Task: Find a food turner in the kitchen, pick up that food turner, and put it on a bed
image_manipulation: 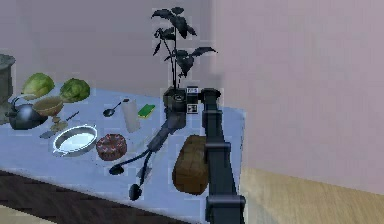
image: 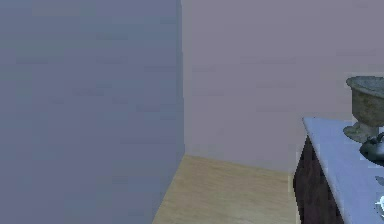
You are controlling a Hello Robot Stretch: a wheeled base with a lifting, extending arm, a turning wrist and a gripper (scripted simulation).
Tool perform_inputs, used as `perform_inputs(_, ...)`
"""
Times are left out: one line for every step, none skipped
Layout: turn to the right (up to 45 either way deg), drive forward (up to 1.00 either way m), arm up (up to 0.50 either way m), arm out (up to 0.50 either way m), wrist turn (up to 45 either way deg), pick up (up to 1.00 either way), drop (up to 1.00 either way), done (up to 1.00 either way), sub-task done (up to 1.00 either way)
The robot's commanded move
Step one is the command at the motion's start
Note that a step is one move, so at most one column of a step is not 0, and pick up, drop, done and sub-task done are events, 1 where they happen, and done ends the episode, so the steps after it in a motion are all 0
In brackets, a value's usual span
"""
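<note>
First, the forward view. A table (image: 335,150) with a pale blue top and a dark wooden body enters at this view's right edge. A grey-green urn (image: 366,103) stands on the table's top. A small dark object (image: 374,148) sits just beside the urn, toward the table's near side. Off the table's corner lie a strip of wooden floor (image: 230,190) and a blue-grey wall (image: 90,90).

Next, the arm side view. The arm (image_manipulation: 222,165) crosses the table's (image_manipulation: 30,150) near edge. The gripper (image_manipulation: 152,152) is over the table's top, with its fingers slanting toward the table's near edge. The two fingers are spread, with dark, round tips at their far end.

Whether the gripper holds anything cannot be told. A brown loaf (image_manipulation: 190,165) rests on the table's near half, just beside the arm. A potted plant (image_manipulation: 178,45) stands at the table's far edge.

The step in hand appears to be the pick-up.
</note>
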Motion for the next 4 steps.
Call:
perform_inputs(0.0,0.00,0.00,0.00,45.0,0.00,0.00,0.00,0.00)
perform_inputs(0.0,0.00,0.00,0.00,30.0,0.00,0.00,0.00,0.00)
perform_inputs(0.0,0.00,-0.30,0.00,0.0,0.00,0.00,0.00,0.00)
perform_inputs(0.0,0.00,0.00,0.00,0.0,1.00,0.00,0.00,0.00)
